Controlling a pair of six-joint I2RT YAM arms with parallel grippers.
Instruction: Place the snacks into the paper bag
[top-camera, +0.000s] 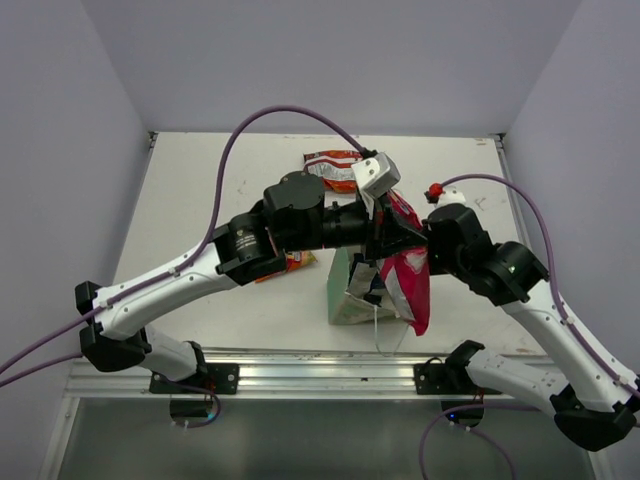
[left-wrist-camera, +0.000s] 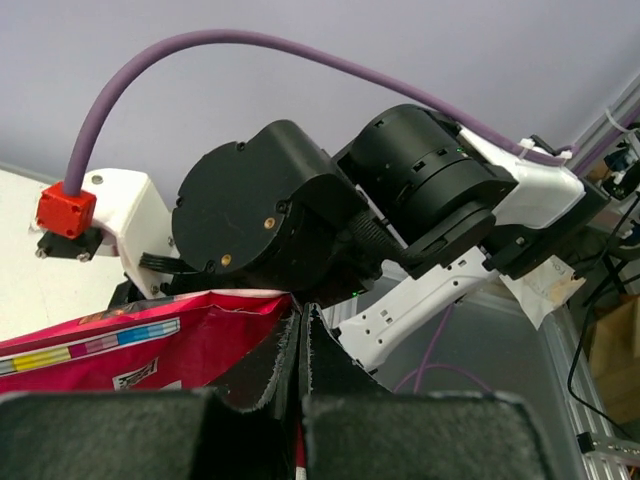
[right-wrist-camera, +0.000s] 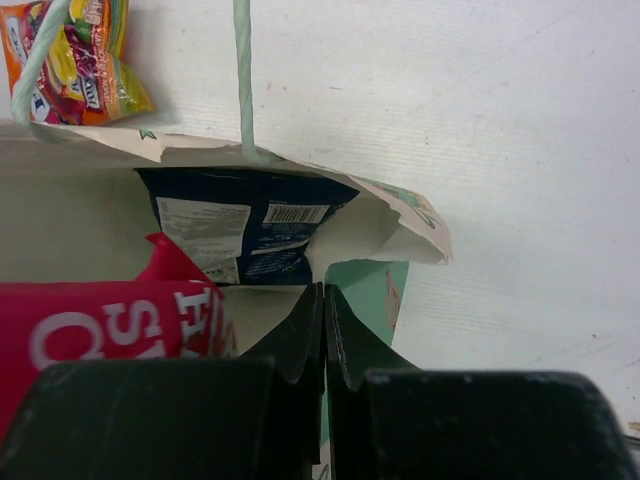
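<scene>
Bagging pink packet (top-camera: 410, 280): left gripper (left-wrist-camera: 300, 318) pinches it above paper bag (top-camera: 345, 300), right gripper (right-wrist-camera: 322, 296) clamps bag rim. Next: lower, release. Candy packet (top-camera: 297, 262) at bag's 9 o'clock.

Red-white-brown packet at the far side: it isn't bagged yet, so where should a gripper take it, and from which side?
Probably its left end, from straight above. The red-white-brown packet lies flat on the table, so jaws cannot get under it; the left arm covers its right end, and the crinkled foil gives a ridge to pinch.
</scene>
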